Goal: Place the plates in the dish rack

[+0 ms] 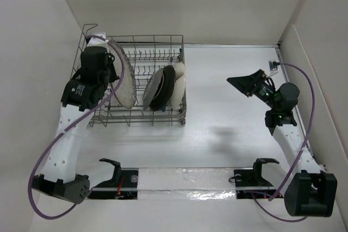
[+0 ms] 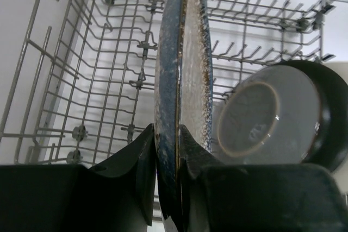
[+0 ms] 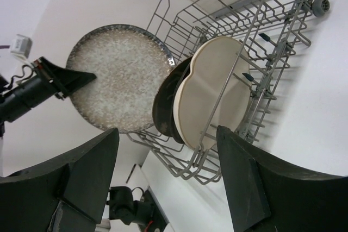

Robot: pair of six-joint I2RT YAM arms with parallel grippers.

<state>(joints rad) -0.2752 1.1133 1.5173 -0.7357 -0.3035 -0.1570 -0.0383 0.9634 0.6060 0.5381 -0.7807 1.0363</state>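
**A:** The speckled cream plate (image 2: 182,80) stands on edge in our left pincer (image 2: 166,131). The pincer is clamped on the near rim, one finger on the blue back and one on the speckled face. The plate hangs over the left half of the dish rack (image 1: 147,37). We cannot tell whether its far edge touches the wires yet.

**B:** How do we expect it to handle?

**A:** We judge it to be stiff glazed ceramic. That makes it weighty for a grip at one spot on the rim, slick under the fingers, and likely to chip against wire. We would keep it upright and lower it slowly.

**B:** And where should we hold it?

**A:** On the rim, as now, which leaves the far edge free to slip between the tines (image 2: 138,82).

**B:** What lies beyond it?

**A:** Just to its right a pale-bottomed plate (image 2: 255,112) leans on a dark dish (image 2: 326,96). The cream three-section plate (image 3: 212,91) sits to their right, and all three are slotted in the rack. We must not knock them.

**B:** And our other arm?

**A:** Our right pincer (image 3: 167,130) gapes wide and holds nothing. It is above the tabletop (image 1: 228,134), well apart from the rack.
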